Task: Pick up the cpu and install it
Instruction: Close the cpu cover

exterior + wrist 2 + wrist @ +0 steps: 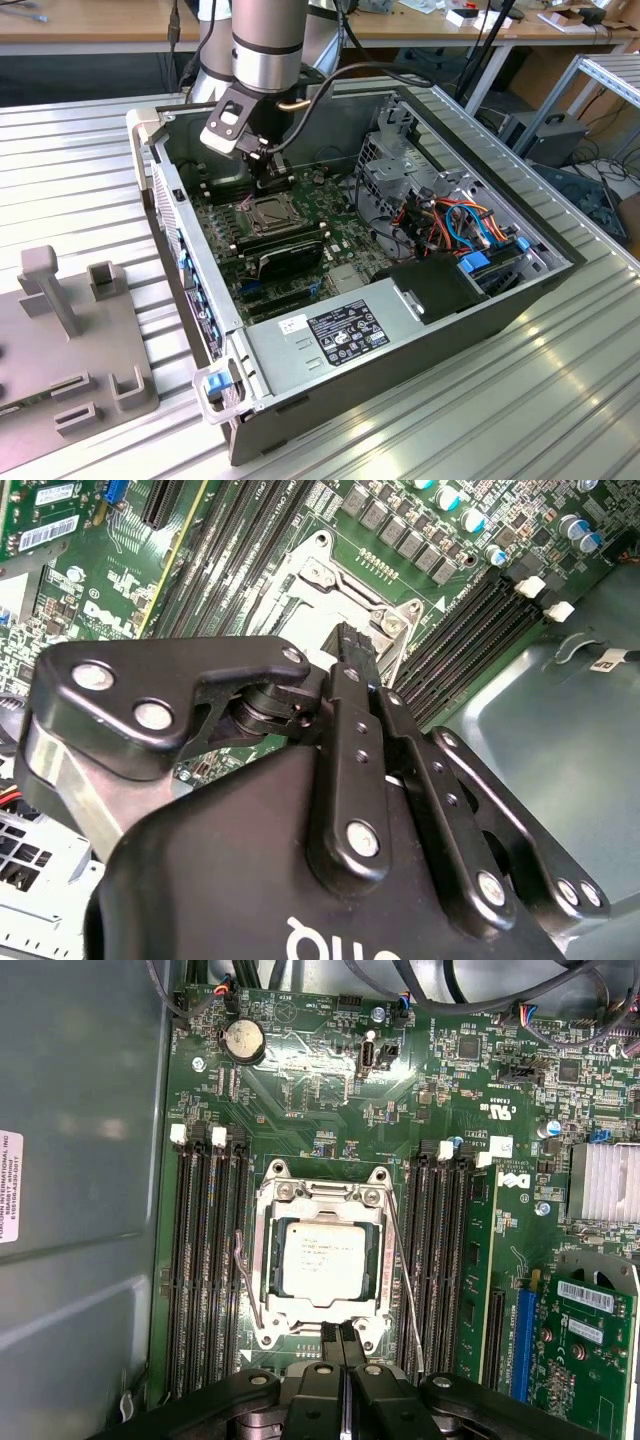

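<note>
The cpu (pixel 322 1263), a small silver-grey square chip, lies flat inside the socket's metal frame (pixel 272 1222) on the green motherboard (pixel 300 1090). In the first wrist view my gripper (pixel 343 1348) hovers at the socket's edge, beside the cpu and apart from it. Its two black fingers are pressed together with nothing between them. In the second wrist view the fingertips (pixel 350 650) hang just above the socket frame (pixel 345 585). In the exterior view the gripper (pixel 268 176) is inside the open computer case, right above the socket (pixel 268 211).
Dark memory slots (pixel 205 1260) flank the socket on both sides. A card (pixel 585 1345) stands beside them. The case walls (pixel 150 150), a metal drive cage (pixel 400 165), cables (pixel 465 225) and the power supply (pixel 340 330) surround the board. A grey fixture (pixel 70 340) sits at the exterior view's left.
</note>
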